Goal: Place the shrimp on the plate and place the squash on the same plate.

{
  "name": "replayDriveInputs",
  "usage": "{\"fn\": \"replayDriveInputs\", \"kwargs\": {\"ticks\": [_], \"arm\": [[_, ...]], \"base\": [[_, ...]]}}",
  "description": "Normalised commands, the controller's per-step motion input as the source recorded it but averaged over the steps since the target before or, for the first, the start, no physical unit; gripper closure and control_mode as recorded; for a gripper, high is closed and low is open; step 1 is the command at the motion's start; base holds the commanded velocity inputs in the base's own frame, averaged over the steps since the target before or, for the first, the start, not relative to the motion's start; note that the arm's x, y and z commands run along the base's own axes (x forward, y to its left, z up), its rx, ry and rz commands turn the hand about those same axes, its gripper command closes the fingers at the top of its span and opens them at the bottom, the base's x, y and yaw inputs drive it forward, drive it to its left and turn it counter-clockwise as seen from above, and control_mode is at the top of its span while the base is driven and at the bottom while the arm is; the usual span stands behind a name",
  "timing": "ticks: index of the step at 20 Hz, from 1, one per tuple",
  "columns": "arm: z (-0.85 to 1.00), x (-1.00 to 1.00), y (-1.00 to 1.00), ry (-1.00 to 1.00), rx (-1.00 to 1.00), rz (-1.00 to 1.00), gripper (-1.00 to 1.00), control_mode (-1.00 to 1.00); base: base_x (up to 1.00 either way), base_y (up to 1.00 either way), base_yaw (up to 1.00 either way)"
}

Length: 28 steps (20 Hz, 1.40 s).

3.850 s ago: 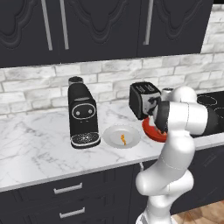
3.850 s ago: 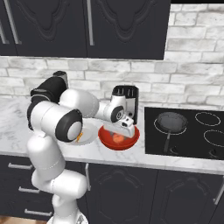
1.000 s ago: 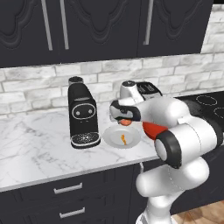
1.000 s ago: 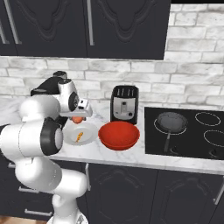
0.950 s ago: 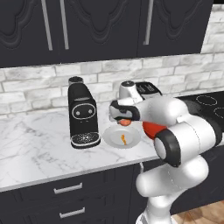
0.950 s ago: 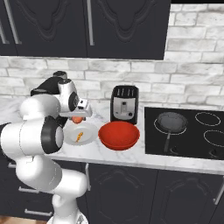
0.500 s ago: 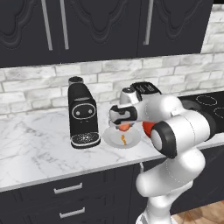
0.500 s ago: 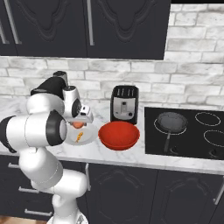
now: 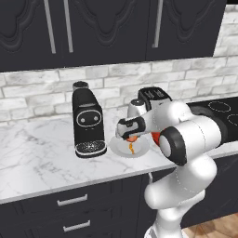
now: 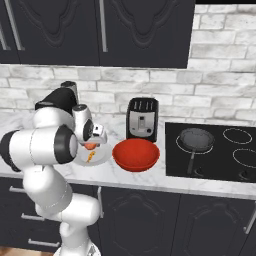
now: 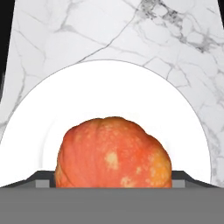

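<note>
The white plate (image 9: 122, 148) lies on the marble counter between the coffee machine and the red dish. On it rests the shrimp (image 9: 132, 149), a thin orange sliver, also seen as the shrimp (image 10: 90, 157). My gripper (image 9: 130, 135) is shut on the squash (image 9: 132, 137), a red-orange lump held low over the plate, just above the shrimp. In the hand view the squash (image 11: 113, 153) sits between the dark fingertips (image 11: 40, 176), with the plate (image 11: 109, 74) spread right behind it. From the right the squash (image 10: 90, 146) hangs over the plate (image 10: 102, 155).
A black coffee machine (image 9: 88, 123) stands left of the plate. The bright red dish (image 10: 136, 154) sits just to its right, with a black toaster (image 10: 142, 119) behind. Farther right is the stove with a pan (image 10: 196, 137).
The gripper has carried the squash from the red dish over to the plate. Over the last second it has come down closer to the plate.
</note>
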Motion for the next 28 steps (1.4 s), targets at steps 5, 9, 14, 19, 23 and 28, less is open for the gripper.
{"fn": "replayDriveInputs", "kwargs": {"ticks": [5,9,14,19,23,28], "arm": [[-0.18,0.09,0.00,-0.02,0.00,0.00,1.00,-1.00],[-0.22,0.01,0.00,0.00,0.00,0.00,1.00,-1.00],[-0.10,0.07,0.00,0.00,0.00,0.00,1.00,-1.00],[0.00,0.00,0.00,0.00,0.00,0.00,1.00,-1.00],[0.00,0.00,0.00,0.00,0.00,0.00,-1.00,-1.00],[0.00,0.00,0.00,0.00,0.00,0.00,-1.00,-1.00]], "base": [[0.00,0.00,0.00],[0.00,0.00,0.00],[0.00,0.00,0.00],[0.00,0.00,0.00],[0.00,0.00,0.00],[0.00,0.00,0.00]]}}
